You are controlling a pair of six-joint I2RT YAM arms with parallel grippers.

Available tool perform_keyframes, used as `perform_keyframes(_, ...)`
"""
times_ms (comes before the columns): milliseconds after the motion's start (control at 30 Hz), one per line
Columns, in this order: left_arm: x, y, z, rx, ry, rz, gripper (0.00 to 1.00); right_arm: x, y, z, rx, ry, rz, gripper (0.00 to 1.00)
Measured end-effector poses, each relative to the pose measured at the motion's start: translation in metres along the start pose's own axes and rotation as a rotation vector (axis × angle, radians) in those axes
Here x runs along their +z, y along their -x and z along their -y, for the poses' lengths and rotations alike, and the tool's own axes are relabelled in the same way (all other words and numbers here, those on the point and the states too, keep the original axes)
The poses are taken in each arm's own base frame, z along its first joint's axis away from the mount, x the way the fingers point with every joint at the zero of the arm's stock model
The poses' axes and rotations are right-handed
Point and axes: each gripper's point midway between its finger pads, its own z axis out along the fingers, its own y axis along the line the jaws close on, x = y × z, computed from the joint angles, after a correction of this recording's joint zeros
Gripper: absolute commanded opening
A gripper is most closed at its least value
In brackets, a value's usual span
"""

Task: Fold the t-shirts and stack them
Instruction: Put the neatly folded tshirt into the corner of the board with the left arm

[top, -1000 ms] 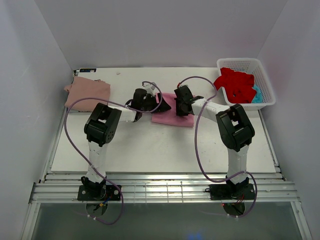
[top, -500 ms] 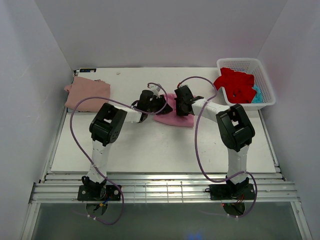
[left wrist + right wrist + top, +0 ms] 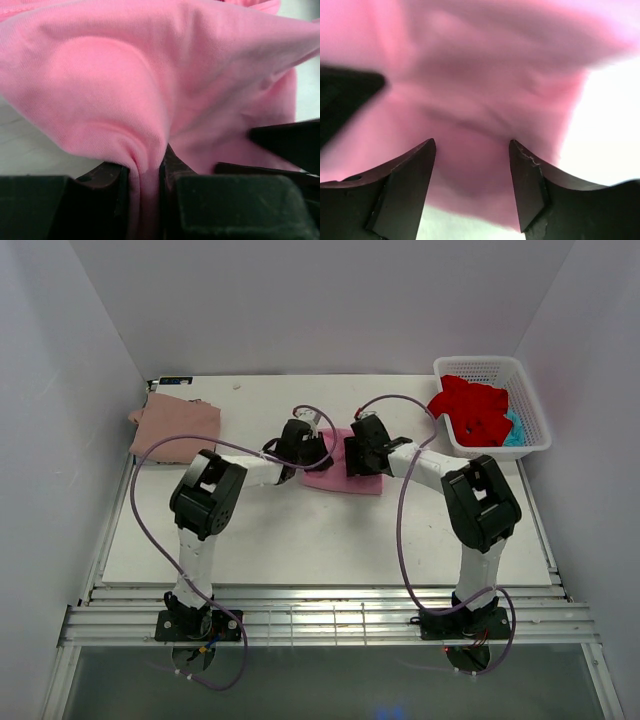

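- Fingers of my left gripper [image 3: 145, 172] are clamped tight on a bunched fold of the bright pink t-shirt [image 3: 165, 80].
- My right gripper [image 3: 472, 155] hangs spread wide over the same cloth, gripping nothing.
- That shirt lies at the middle of the table [image 3: 300, 530], between both wrists.
- A dusty rose t-shirt [image 3: 175, 428] lies at the far left; a red t-shirt [image 3: 470, 408] drapes over the white basket [image 3: 533, 405] at the far right.

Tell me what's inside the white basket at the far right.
A red t-shirt fills most of the basket and drapes over its left rim; a teal cloth peeks out beside it. Anything under them is covered.
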Motion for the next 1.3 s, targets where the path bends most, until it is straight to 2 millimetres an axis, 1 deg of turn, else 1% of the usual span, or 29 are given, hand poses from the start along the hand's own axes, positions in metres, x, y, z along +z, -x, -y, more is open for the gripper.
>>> perform_keyframes(100, -0.02, 0.007, -0.024, 0.045, 0.128, -0.013, 0.02, -0.023, 0.0, 0.009, -0.016, -0.031, 0.006, 0.69)
perform_keyframes(167, -0.035, 0.019, -0.045, 0.066, 0.208, -0.016, 0.02, -0.039, 0.007, 0.015, -0.018, -0.05, 0.029, 0.69)
perform_keyframes(267, -0.057, 0.046, -0.079, 0.093, 0.331, -0.007, 0.02, -0.067, 0.023, 0.02, -0.008, -0.057, 0.091, 0.7)
perform_keyframes(333, -0.069, 0.066, -0.099, 0.111, 0.402, 0.005, 0.03, -0.081, 0.031, 0.023, 0.001, -0.057, 0.127, 0.7)
perform_keyframes(433, -0.086, 0.09, -0.126, 0.133, 0.494, 0.02, 0.05, -0.092, 0.03, 0.027, 0.004, -0.06, 0.147, 0.7)
perform_keyframes(500, -0.098, 0.101, -0.139, 0.147, 0.54, 0.021, 0.05, -0.093, 0.023, 0.03, 0.0, -0.066, 0.139, 0.7)
perform_keyframes(600, -0.114, 0.115, -0.154, 0.175, 0.597, 0.013, 0.05, -0.088, 0.008, 0.034, -0.014, -0.076, 0.107, 0.7)
perform_keyframes(733, -0.132, 0.133, -0.166, 0.215, 0.651, 0.005, 0.06, -0.084, -0.005, 0.037, -0.031, -0.08, 0.077, 0.7)
perform_keyframes(833, -0.145, 0.148, -0.172, 0.239, 0.679, 0.004, 0.06, -0.083, -0.006, 0.036, -0.035, -0.07, 0.072, 0.7)
perform_keyframes(1000, -0.174, 0.192, -0.181, 0.275, 0.716, 0.042, 0.06, -0.083, -0.005, 0.033, -0.035, -0.054, 0.074, 0.7)
perform_keyframes(1100, -0.201, 0.227, -0.191, 0.281, 0.75, 0.098, 0.06, -0.082, -0.006, 0.032, -0.035, -0.047, 0.071, 0.7)
perform_keyframes(1167, -0.216, 0.246, -0.197, 0.286, 0.772, 0.131, 0.06, -0.081, -0.009, 0.032, -0.036, -0.045, 0.067, 0.7)
perform_keyframes(1233, -0.231, 0.257, -0.206, 0.285, 0.799, 0.149, 0.06, -0.079, -0.014, 0.032, -0.039, -0.045, 0.054, 0.7)
perform_keyframes(1300, -0.24, 0.26, -0.214, 0.286, 0.819, 0.146, 0.06, -0.076, -0.018, 0.033, -0.042, -0.048, 0.042, 0.7)
